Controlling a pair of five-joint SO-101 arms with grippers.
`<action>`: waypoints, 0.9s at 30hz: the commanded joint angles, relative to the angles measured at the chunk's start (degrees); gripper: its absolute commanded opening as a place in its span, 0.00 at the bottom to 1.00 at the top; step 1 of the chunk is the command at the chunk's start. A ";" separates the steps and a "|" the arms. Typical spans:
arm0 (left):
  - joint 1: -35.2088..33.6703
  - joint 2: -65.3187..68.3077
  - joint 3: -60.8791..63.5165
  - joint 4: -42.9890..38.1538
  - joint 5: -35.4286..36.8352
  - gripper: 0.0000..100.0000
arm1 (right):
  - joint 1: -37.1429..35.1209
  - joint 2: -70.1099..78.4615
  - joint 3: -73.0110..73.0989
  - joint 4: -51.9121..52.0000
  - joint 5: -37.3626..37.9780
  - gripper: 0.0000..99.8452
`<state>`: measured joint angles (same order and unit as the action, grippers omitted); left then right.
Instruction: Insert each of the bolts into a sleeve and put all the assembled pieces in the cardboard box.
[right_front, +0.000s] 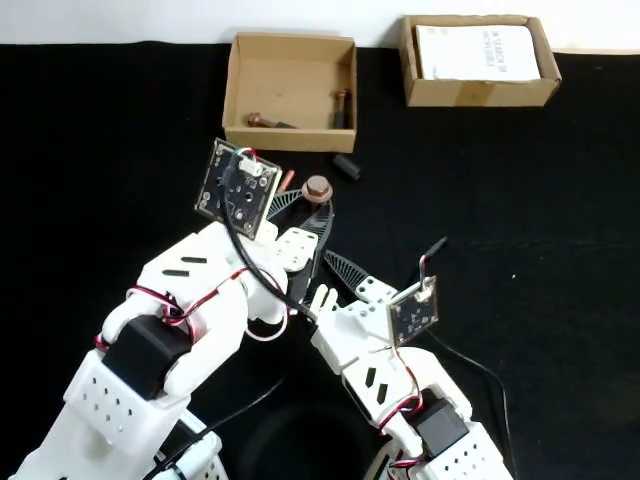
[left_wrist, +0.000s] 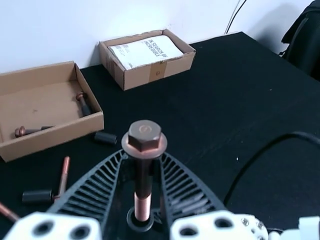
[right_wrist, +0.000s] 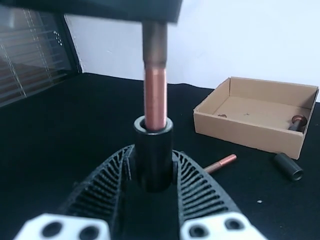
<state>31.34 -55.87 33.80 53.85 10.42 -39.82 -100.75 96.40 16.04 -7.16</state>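
Observation:
My left gripper (left_wrist: 144, 156) is shut on a copper bolt (left_wrist: 143, 150), held upright with its hex head (right_front: 318, 188) on top. The bolt's lower end sits in the mouth of a black sleeve (right_wrist: 152, 152), and my right gripper (right_wrist: 152, 162) is shut on that sleeve just below the left one. Both grippers meet near the table's middle, a short way in front of the cardboard box (right_front: 290, 138). Two assembled pieces (right_front: 342, 108) (right_front: 268, 121) lie in the box. On the table are a loose sleeve (right_front: 347, 166), another sleeve (left_wrist: 37, 196) and two loose bolts (left_wrist: 63, 172).
A second cardboard box (right_front: 478, 92) holding a printed sheet stands at the back right. A black cable (left_wrist: 270, 150) runs over the dark table to the right of the arms. A white wall borders the table's far edge.

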 joint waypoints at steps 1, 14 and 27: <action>0.66 0.22 -2.33 1.41 0.18 0.01 | -0.22 -0.66 6.99 0.04 0.00 0.01; 0.31 0.66 -2.24 3.34 -1.49 0.01 | -0.22 -0.66 6.99 0.04 0.00 0.01; 0.22 0.66 -2.77 10.81 0.70 0.19 | -0.22 -0.66 6.99 0.13 0.00 0.01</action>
<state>31.34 -55.16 33.80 63.87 10.51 -39.82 -100.75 96.40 16.04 -7.16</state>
